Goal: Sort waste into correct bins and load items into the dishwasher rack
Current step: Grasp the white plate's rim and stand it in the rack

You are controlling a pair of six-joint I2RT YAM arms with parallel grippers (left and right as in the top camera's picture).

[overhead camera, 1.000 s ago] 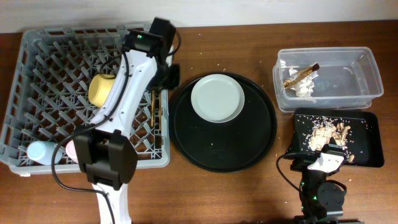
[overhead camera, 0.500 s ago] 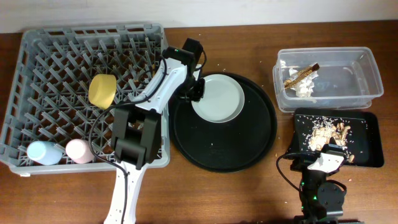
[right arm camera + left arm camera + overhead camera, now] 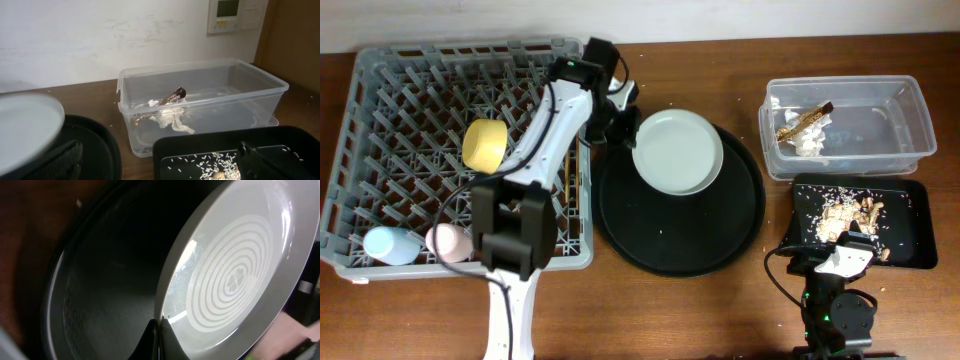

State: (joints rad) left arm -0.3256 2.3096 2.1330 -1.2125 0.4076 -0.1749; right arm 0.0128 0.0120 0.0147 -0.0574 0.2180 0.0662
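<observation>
Plate: shifted slightly right since half a second ago, with the arm swung back toward the rack. It is now tilted over the round tray, its left rim clamped in the left gripper. Rack, left of round tray: bowl, blue cup, pink cup, chopsticks near its right wall. Tub, far right: tissue, wrapper. Black tray, just before tub: scraps. Right gripper: fingers apart, holding nothing, low by the black tray.

The left arm hides parts of the pink cup and chopsticks; the plate overruns the left wrist view.
</observation>
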